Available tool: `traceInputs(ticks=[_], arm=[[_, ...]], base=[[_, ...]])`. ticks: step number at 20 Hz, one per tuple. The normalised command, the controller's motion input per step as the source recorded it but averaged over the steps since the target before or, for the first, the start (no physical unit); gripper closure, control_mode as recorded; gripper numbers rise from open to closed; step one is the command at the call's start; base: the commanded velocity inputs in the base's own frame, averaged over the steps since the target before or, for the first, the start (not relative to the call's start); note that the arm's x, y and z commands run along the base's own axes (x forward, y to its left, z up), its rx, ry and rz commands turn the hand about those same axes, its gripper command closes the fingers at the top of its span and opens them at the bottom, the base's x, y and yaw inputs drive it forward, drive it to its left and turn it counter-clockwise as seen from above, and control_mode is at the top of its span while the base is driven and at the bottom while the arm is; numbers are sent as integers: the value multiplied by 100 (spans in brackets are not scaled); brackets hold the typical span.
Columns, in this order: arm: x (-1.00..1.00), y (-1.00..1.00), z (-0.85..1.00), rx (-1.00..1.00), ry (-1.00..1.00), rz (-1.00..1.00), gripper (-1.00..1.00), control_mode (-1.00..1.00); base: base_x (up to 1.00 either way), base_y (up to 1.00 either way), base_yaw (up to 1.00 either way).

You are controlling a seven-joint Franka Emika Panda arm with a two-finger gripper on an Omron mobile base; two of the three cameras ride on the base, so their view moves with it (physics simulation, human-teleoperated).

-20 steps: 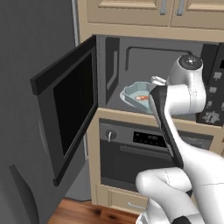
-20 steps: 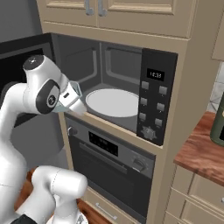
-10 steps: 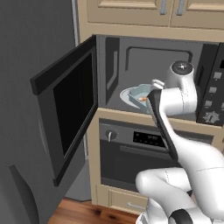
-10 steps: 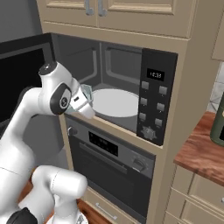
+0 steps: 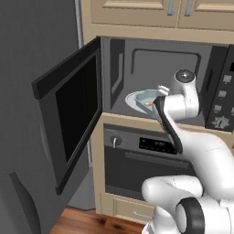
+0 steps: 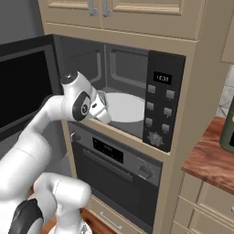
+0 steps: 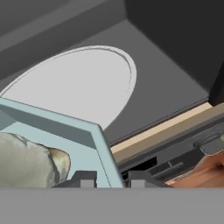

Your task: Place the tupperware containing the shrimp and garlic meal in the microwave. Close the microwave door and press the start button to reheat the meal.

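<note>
The pale blue-teal tupperware (image 5: 142, 98) hangs at the front opening of the microwave (image 5: 119, 68), just above its floor. Orange and whitish shrimp and garlic pieces (image 5: 148, 104) lie inside it. My gripper (image 5: 158, 103) is shut on its near rim. In the hand view the tupperware wall (image 7: 65, 133) runs down between my fingertips (image 7: 84, 178), with the meal (image 7: 30, 161) at lower left and the white turntable plate (image 7: 74, 85) beyond. From the right, the gripper (image 6: 102, 109) sits at the cavity's left front, the tupperware (image 6: 101, 97) peeking above it. The microwave door (image 5: 73, 114) stands wide open to the left.
The button panel (image 6: 160, 107) is on the microwave's right side. An oven (image 5: 137, 157) with a horizontal handle sits directly below. A dark fridge (image 5: 27, 91) stands behind the open door. To the right a wooden counter (image 6: 208, 157) carries a dark green object (image 6: 227, 128).
The hand has carried the tupperware slightly further into the microwave's opening. The door has not moved.
</note>
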Motion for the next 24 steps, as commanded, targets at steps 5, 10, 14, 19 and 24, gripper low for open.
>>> traceInputs(ticks=[5,10,14,19,24], arm=[[64,-25,-15,0,0,-3,100,-100],[71,-33,0,0,0,-9,100,-100],[58,-25,-4,0,0,-5,100,-100],[42,-4,-38,0,0,-1,100,-100],[31,-6,-43,0,0,0,100,-100]], base=[[0,0,0],[0,0,0],[0,0,0],[0,0,0],[0,0,0]])
